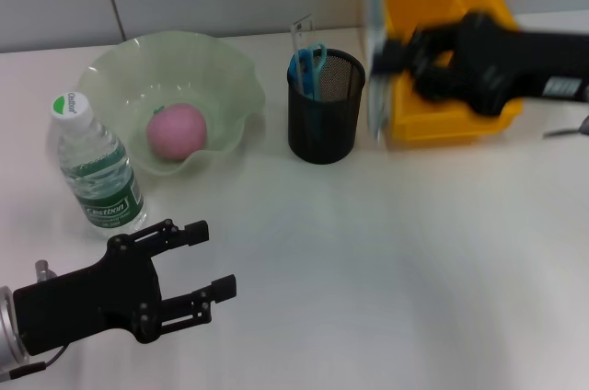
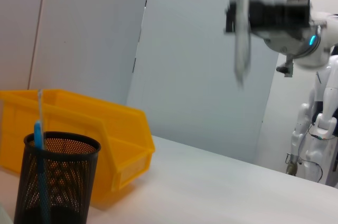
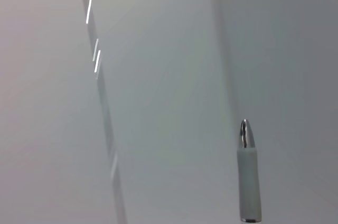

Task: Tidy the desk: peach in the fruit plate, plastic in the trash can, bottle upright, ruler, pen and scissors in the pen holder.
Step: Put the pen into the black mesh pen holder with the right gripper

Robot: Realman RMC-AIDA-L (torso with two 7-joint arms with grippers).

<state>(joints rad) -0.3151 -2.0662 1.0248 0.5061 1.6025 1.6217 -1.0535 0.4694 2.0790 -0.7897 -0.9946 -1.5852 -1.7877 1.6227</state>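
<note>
The pink peach [image 1: 176, 130] sat in the pale green wavy-rimmed fruit plate [image 1: 232, 73], the clear plastic water bottle [image 1: 95, 166] stood upright, and the transparent ruler [image 1: 299, 38] and blue-handled scissors [image 1: 311, 63] poked from the black mesh pen holder [image 1: 325, 107]. Only the grey pen [image 1: 375, 68] looked left: the right gripper [image 1: 405, 54] clasped it upright beside the yellow plastic bin [image 1: 446, 123]. The left gripper [image 1: 201, 261] hung spread and empty, low near the bottle.

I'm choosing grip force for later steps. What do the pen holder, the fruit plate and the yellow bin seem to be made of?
Pen holder: black metal mesh, likely; its wall is perforated and see-through. Fruit plate: translucent pale green, wavy-rimmed, glass or plastic, unclear which. Yellow bin: opaque moulded plastic with a slight sheen.
</note>
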